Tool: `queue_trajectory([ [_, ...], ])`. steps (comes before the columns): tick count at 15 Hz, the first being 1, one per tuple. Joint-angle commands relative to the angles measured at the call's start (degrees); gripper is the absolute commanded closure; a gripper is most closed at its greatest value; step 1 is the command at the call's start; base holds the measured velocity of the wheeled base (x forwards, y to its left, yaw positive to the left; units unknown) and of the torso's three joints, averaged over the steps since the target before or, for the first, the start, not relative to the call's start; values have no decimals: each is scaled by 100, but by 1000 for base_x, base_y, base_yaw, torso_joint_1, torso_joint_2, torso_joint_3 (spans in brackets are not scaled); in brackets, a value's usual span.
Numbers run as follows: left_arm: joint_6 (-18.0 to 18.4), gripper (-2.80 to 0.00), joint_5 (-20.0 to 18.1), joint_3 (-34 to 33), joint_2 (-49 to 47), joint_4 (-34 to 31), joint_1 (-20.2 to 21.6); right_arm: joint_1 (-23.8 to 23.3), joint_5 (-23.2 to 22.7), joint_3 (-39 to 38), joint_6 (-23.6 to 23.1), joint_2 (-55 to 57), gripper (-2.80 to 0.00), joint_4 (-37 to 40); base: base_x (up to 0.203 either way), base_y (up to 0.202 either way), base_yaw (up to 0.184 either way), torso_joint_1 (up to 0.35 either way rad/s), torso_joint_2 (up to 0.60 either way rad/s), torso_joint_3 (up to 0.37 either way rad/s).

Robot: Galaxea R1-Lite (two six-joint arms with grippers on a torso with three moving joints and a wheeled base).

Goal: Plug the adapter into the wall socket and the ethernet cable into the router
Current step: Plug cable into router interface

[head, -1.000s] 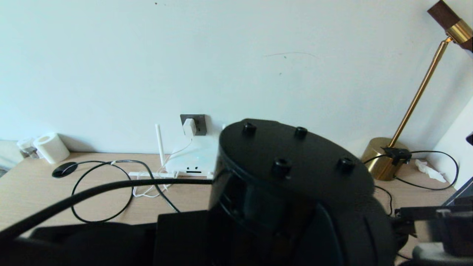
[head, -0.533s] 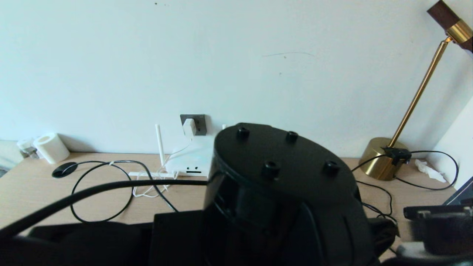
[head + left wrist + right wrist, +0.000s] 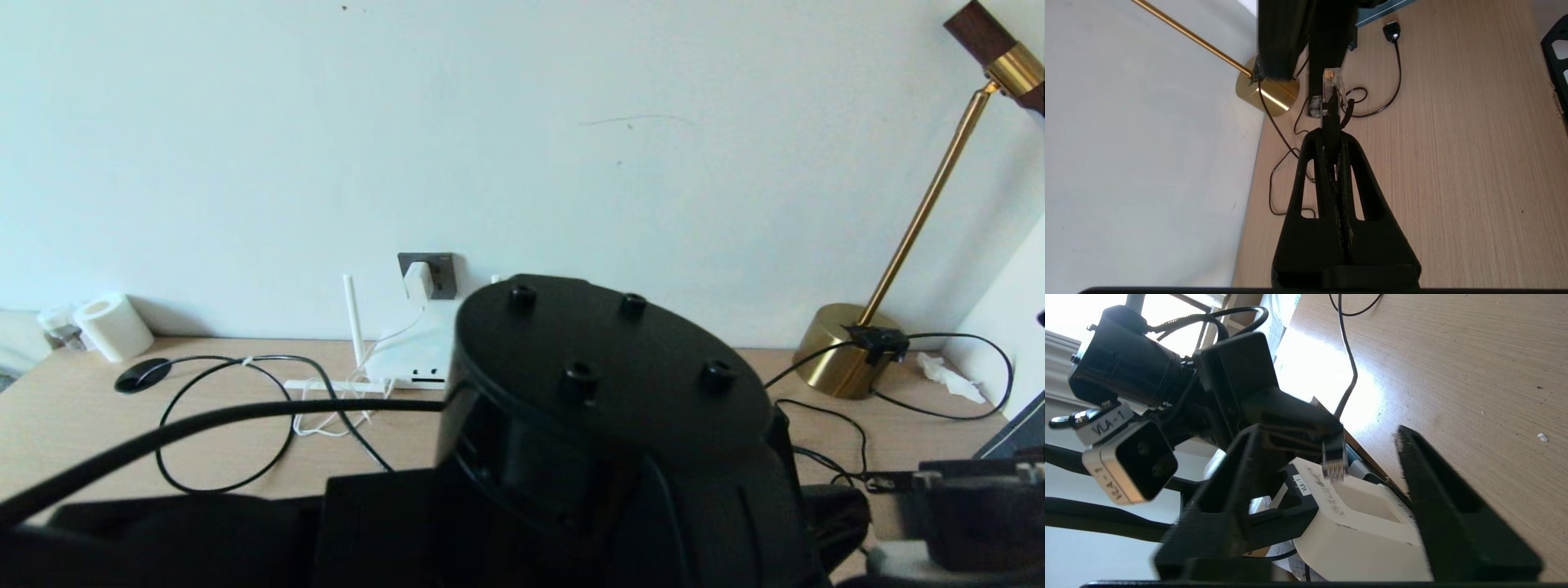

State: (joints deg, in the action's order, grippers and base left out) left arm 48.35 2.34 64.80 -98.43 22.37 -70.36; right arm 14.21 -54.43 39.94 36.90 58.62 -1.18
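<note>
The white adapter [image 3: 418, 280] sits in the dark grey wall socket [image 3: 442, 274], its thin white cord hanging to the desk. Below it lies the white router [image 3: 412, 353] with one antenna upright [image 3: 353, 318]; my left arm hides its right part. My left gripper [image 3: 1332, 136] is shut on the ethernet cable just behind its clear connector [image 3: 1332, 87], held above the desk at the right. My right gripper [image 3: 1327, 433] is open, and the connector [image 3: 1334, 458] hangs between its fingers without touching them. In the head view my right gripper [image 3: 971, 498] shows at the lower right.
A brass lamp base [image 3: 841, 351] stands at the back right with thin black cords around it. A black plug on a black cord [image 3: 1391, 32] lies on the desk. Looped black cable [image 3: 175, 457] and a paper roll [image 3: 113, 327] are at the left.
My left arm has shifted left and slightly down in the head view, covering more of the router. The right gripper has opened at the right edge.
</note>
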Motion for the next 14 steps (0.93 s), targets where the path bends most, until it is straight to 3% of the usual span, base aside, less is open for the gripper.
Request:
queue_trajectory([
  [1,26,0,3,-59,69,13,22,2,-32,-12,28,-9,-280,-5,0,0,0,0,0,0],
  [2,26,0,3,-97,107,13,28,11,-41,-12,28,-9,-280,-5,0,0,0,0,0,0],
  [3,26,0,3,-131,136,13,31,11,-48,-3,28,-9,0,-5,0,0,0,0,0,0],
  [14,26,0,3,-134,140,47,31,222,-68,-65,63,44,0,-5,0,0,0,0,0,0],
])
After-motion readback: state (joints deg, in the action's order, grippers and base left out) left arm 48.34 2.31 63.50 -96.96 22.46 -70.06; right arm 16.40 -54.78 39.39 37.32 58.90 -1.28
